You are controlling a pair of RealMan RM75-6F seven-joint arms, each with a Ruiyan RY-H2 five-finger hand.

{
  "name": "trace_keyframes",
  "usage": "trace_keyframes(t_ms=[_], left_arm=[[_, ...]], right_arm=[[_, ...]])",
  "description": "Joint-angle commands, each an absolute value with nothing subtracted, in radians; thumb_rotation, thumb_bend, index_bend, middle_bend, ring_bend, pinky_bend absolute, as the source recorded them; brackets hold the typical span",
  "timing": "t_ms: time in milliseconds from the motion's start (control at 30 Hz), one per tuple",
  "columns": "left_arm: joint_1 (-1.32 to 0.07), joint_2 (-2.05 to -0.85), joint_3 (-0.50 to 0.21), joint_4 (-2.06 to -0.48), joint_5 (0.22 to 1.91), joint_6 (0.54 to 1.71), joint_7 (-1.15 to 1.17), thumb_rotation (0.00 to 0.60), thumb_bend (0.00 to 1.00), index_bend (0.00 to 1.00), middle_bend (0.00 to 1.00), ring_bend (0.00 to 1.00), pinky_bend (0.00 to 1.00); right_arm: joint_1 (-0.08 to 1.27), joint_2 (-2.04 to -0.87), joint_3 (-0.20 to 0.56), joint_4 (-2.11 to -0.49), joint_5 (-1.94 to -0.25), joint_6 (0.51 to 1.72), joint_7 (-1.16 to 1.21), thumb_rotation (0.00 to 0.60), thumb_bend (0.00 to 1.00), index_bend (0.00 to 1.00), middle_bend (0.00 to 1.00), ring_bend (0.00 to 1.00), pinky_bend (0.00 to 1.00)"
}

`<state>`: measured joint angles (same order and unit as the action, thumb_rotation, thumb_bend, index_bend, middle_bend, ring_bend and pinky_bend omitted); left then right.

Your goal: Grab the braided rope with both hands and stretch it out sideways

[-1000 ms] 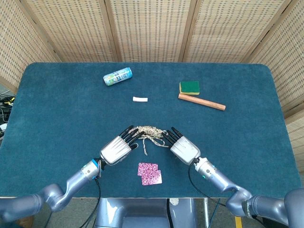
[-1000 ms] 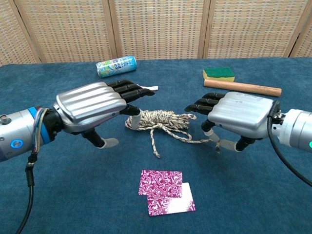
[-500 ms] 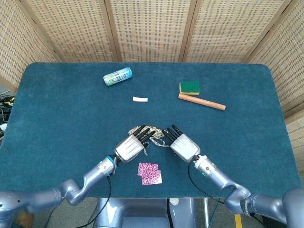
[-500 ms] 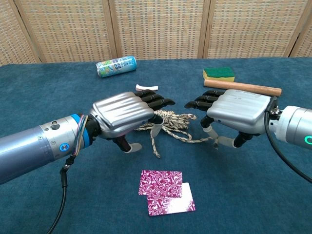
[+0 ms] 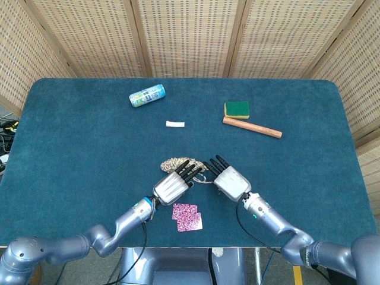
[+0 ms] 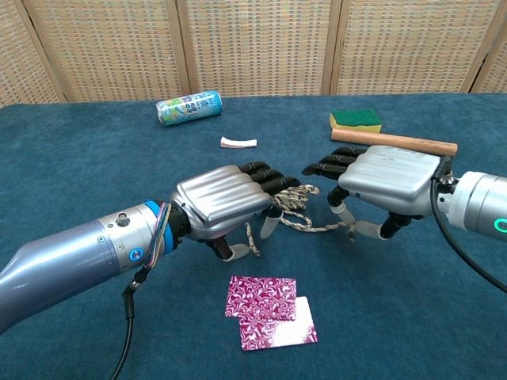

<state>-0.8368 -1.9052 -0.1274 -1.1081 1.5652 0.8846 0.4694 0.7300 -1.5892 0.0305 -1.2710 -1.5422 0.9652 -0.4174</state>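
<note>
The braided rope lies bunched on the blue table, at front centre. In the chest view only its right part shows, with a loose strand trailing toward my right hand. My left hand lies palm down over the rope's left and middle part, fingers stretched forward and thumb hanging below. Whether it touches the rope I cannot tell. My right hand hovers just right of the rope, most fingers pointing at it. Its thumb is down at the strand's end and pinches it with the index finger.
Two pink patterned cards lie just in front of the hands. Farther back are a drink can on its side, a small white piece, a green-yellow sponge and a wooden stick.
My left hand has slid rightward from beside the rope to over it, hiding most of the bundle. My right hand has hardly moved.
</note>
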Motion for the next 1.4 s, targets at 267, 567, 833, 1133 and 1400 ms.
trace_keyframes(t_ms=[267, 567, 833, 1133, 1400], left_arm=[[-0.844, -1.907, -0.114, -1.09, 1.543, 0.892, 0.463, 0.6, 0.34, 0.48, 0.0, 0.0, 0.0], [-0.861, -1.936, -0.113, -1.056, 1.517, 0.879, 0.465, 0.6, 0.36, 0.49, 0.0, 0.0, 0.0], [-0.87, -1.948, -0.107, -1.04, 1.509, 0.882, 0.449, 0.6, 0.36, 0.51, 0.0, 0.0, 0.0], [-0.878, -1.96, -0.1, -1.03, 1.5, 0.881, 0.445, 0.6, 0.38, 0.54, 0.0, 0.0, 0.0], [-0.882, -1.964, -0.097, -1.029, 1.491, 0.881, 0.459, 0.6, 0.4, 0.56, 0.0, 0.0, 0.0]], right_arm=[[0.733, -1.597, 0.028, -1.264, -1.548, 0.968, -0.413, 0.6, 0.55, 0.63, 0.03, 0.0, 0.0], [0.734, -1.604, 0.031, -1.263, -1.545, 0.968, -0.413, 0.6, 0.55, 0.63, 0.03, 0.0, 0.0], [0.737, -1.61, 0.032, -1.257, -1.543, 0.964, -0.411, 0.6, 0.55, 0.64, 0.03, 0.0, 0.0], [0.739, -1.612, 0.031, -1.252, -1.543, 0.964, -0.406, 0.6, 0.55, 0.64, 0.03, 0.0, 0.0], [0.739, -1.614, 0.032, -1.25, -1.54, 0.963, -0.404, 0.6, 0.55, 0.65, 0.03, 0.0, 0.0]])
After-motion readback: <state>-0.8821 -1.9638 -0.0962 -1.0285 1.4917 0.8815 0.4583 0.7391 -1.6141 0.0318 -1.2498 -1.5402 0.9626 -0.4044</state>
